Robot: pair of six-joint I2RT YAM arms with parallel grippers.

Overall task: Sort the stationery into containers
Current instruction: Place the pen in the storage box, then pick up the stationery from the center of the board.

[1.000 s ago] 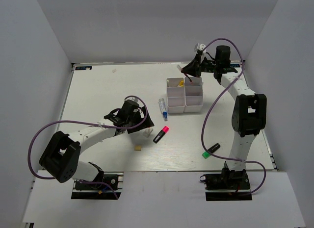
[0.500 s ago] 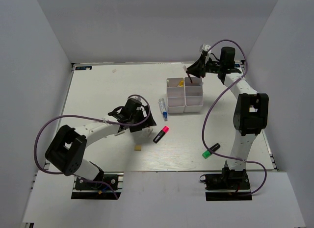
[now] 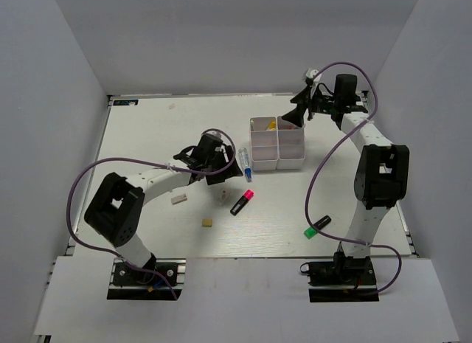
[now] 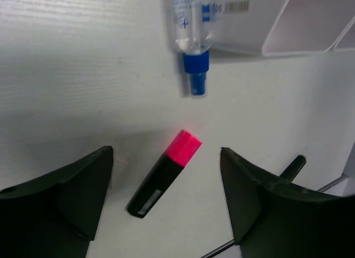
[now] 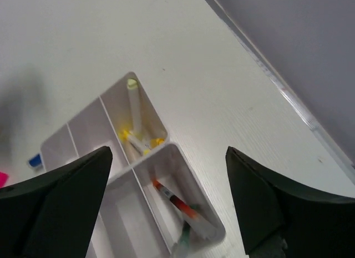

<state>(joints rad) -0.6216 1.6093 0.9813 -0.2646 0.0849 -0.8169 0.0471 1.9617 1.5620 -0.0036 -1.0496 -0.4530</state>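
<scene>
The containers (image 3: 277,145), a white 2x3 block, stand at the back of the table. My right gripper (image 3: 295,116) hovers open over their far right compartment, where a red pen (image 5: 178,203) lies; yellow-capped pens (image 5: 136,122) fill the neighbouring one. My left gripper (image 3: 230,173) is open above the table. In the left wrist view the pink-and-black highlighter (image 4: 163,175) lies flat between the fingers (image 4: 64,197), touching neither. A blue-capped marker (image 4: 193,44) lies beyond it against the containers' wall (image 4: 302,22).
A green-and-black highlighter (image 3: 317,226) lies near the right arm's base. A tan eraser (image 3: 208,222) and two small white blocks (image 3: 178,199) (image 3: 221,196) lie on the table in front of the left arm.
My right gripper opened and the pen it held now lies in the far right compartment. My left arm swung right towards the blue-capped marker and its jaws narrowed a little.
</scene>
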